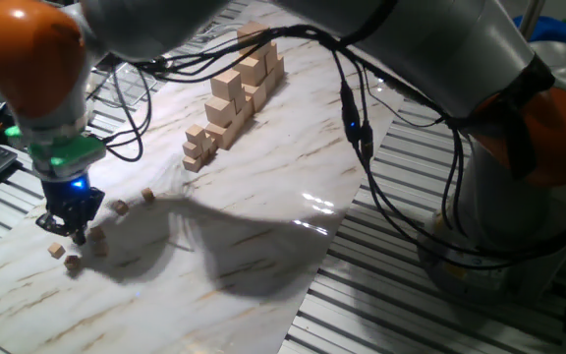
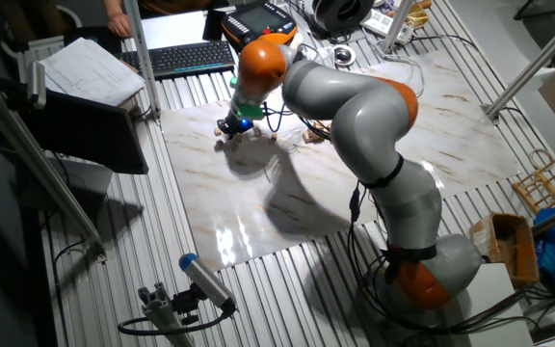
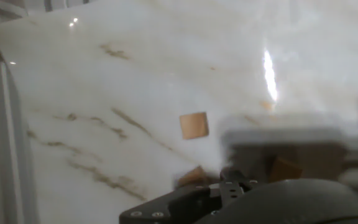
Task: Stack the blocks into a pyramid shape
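Several tiny tan blocks lie scattered on the marble board near its front left corner: two apart to the right, a close pair, and two more nearest the corner. My gripper hangs low just above the board between these groups, and its dark fingers are shut, with nothing between them. The hand view is blurred. It shows one block flat on the board and two others close to the hand. The other fixed view also shows the gripper.
A tall stepped stack of much bigger pale wooden cubes stands at the back of the marble board. Cables trail over the ribbed metal table beside the board, and a keyboard sits beyond it. The arm's shadow falls across the board's middle.
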Robot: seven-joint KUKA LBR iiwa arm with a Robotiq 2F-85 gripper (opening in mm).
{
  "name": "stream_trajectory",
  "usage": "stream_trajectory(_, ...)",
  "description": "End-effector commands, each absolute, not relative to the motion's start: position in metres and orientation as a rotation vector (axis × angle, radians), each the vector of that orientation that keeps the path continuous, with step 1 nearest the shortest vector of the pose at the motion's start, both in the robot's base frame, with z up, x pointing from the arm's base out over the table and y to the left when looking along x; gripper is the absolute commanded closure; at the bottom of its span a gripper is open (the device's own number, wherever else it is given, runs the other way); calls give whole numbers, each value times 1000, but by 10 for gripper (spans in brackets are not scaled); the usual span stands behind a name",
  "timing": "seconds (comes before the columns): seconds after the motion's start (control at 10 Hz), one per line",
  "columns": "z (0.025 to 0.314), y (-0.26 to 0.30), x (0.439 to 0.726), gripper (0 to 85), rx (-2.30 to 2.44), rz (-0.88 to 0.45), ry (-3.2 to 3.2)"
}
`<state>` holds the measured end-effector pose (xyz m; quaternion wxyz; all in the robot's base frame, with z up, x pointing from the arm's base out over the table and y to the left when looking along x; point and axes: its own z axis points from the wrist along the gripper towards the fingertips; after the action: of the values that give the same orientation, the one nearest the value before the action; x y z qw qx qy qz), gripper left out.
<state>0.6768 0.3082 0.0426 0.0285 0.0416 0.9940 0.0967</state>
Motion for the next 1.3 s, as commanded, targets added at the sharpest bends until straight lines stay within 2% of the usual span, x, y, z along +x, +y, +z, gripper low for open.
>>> stream_trajectory(0.0,39,303,679,850,103,225,3064)
stream_trajectory(0.5,23,268,678,850,5,162,3059)
stream_trajectory(1.2,33,236,671,850,-56,131,3052)
